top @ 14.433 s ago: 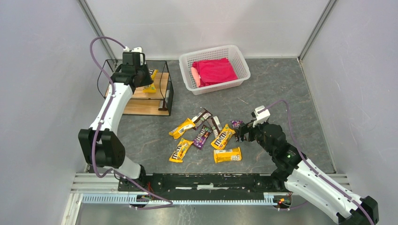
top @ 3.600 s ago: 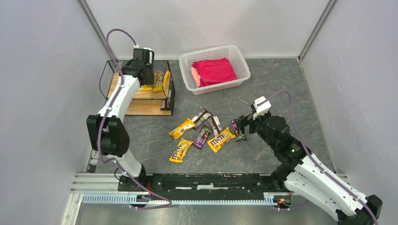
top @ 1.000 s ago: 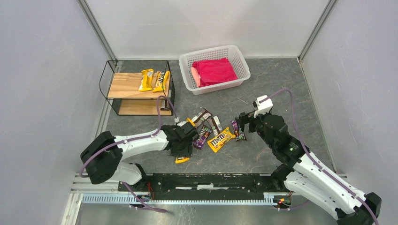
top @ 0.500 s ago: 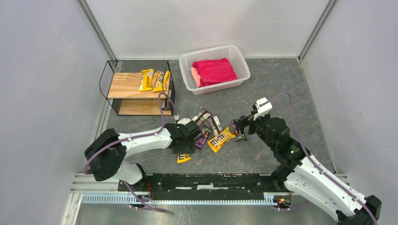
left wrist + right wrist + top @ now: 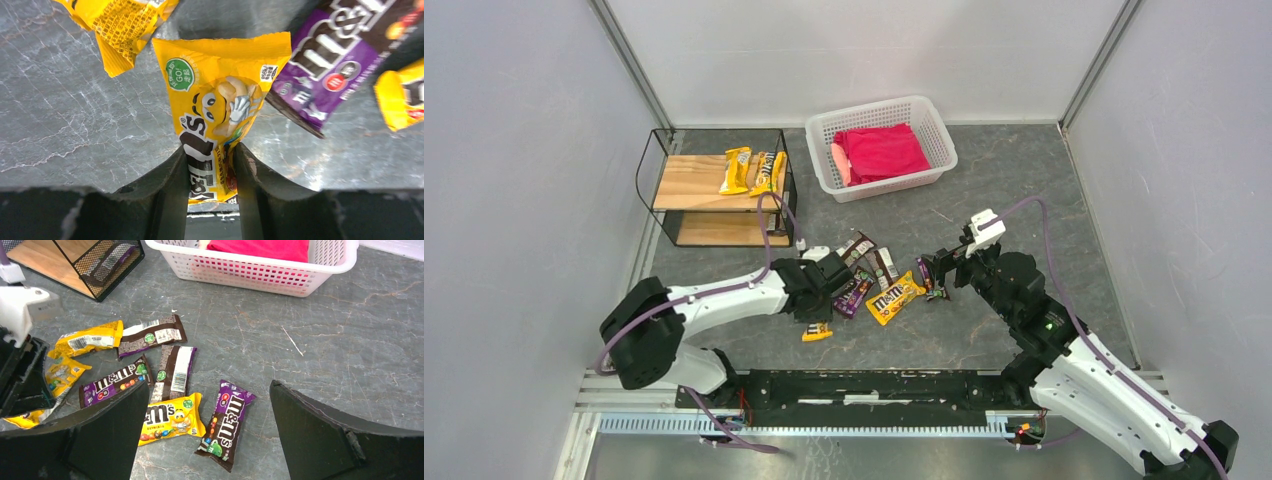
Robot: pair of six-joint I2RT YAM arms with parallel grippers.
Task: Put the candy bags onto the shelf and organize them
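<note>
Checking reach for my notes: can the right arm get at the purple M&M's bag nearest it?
Probably yes: the right gripper hangs open over the purple M&M's bag, which lies flat with nothing on it.

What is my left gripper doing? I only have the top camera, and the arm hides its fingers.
Observer: The left wrist camera shows the left gripper pinching one end of a yellow candy bag, one finger on each side.
Operator: Anything crowding it?
Observer: A purple candy bag lies right beside it; I can't tell if they touch.
Operator: And the right gripper?
Observer: The right gripper is wide open above a second purple bag, holding nothing.
</note>
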